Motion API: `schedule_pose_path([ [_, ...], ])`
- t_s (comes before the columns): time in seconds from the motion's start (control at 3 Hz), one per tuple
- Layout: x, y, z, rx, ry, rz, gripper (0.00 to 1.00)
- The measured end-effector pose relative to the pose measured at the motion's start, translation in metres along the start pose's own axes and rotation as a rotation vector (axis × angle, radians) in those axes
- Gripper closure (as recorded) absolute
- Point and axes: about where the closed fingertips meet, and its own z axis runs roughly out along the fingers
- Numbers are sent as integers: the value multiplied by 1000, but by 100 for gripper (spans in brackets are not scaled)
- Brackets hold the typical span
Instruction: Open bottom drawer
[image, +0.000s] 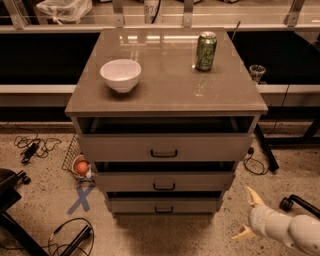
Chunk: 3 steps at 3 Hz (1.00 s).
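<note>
Now, the bottom drawer (200, 205) sits lowest of the 3 fronts, its handle (164, 210) just under the middle drawer (200, 181), so you could hook the wrong bar. Right of the cabinet (165, 95), near the floor (200, 237), the gripper (248, 215) is spread wide and empty, and could glance off the front.

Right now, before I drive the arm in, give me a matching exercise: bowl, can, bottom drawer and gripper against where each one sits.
Things:
1. bowl
2. can
3. bottom drawer
4. gripper

Places:
A. low at right, beside the cabinet, open
B. on the top, left side
C. lowest of three fronts
D. on the top, right rear

Pairs: 1-B; 2-D; 3-C; 4-A
</note>
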Motion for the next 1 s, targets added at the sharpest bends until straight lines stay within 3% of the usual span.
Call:
schedule_pose_path([
  [0.33,19,40,69,-75,14,8,0],
  [1.0,26,65,152,-156,-51,32,0],
])
